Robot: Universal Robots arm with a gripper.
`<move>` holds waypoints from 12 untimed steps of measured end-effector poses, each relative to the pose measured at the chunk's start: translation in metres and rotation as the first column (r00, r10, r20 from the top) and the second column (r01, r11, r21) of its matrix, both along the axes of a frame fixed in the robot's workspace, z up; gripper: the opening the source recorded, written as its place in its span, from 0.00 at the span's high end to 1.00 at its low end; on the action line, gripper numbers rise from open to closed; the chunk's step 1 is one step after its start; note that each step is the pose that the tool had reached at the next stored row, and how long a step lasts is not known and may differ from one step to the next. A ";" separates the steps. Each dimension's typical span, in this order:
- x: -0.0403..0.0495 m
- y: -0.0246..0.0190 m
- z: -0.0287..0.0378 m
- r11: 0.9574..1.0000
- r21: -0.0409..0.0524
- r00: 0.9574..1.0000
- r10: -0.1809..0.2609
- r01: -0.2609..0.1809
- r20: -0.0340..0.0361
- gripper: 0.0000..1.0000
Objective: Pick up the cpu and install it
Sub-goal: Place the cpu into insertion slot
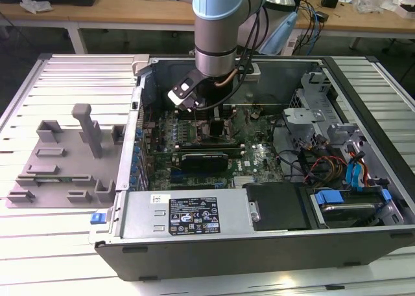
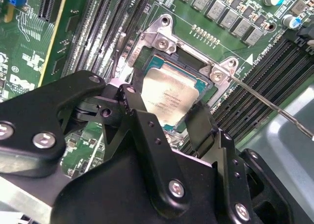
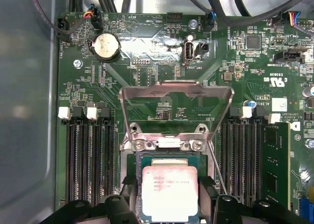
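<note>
Arm: The robot arm [image 1: 217,30] is reaching down into the open computer case [image 1: 259,244]. It is holding the gripper [image 1: 209,114] low over the green board [image 1: 262,157].
Gripper: In both wrist views the gripper [image 2: 164,111] is part open around the cpu [image 2: 169,99]. One black finger [image 3: 130,192] is standing beside each of two opposite sides.
Cpu: The cpu [image 3: 169,192] is sitting flat between the fingertips with its silver top facing up. It is sitting right over the socket [image 3: 167,144]. I cannot tell if it is lying all the way down in it.
Socket lid: The metal lid [image 3: 175,111] is standing open just past the fingertips.
Lever: A thin wire lever [image 2: 265,99] is sticking out beside one finger, near it but not touching it.
Memory slots: Long black slots [image 3: 86,160] are running along both sides of the gripper.
Round battery: A shiny round battery [image 3: 106,45] is sitting past the open lid, well away from the gripper.
Grey holder: The grey holder [image 1: 65,160] is lying outside the case. It is well away from the gripper, toward the exterior view's left.
</note>
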State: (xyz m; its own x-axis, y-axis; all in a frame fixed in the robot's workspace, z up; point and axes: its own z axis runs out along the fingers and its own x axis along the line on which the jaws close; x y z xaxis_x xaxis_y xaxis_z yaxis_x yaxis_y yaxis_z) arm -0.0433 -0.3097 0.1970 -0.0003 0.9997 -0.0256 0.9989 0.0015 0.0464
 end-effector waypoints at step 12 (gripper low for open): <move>0.0003 0.0001 0.0000 1.000 0.005 1.000 0.000 0.000 0.000 0.38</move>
State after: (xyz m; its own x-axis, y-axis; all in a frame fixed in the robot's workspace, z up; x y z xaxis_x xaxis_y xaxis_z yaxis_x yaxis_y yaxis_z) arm -0.0430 -0.3096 0.1970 -0.0003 0.9998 -0.0207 0.9989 0.0012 0.0465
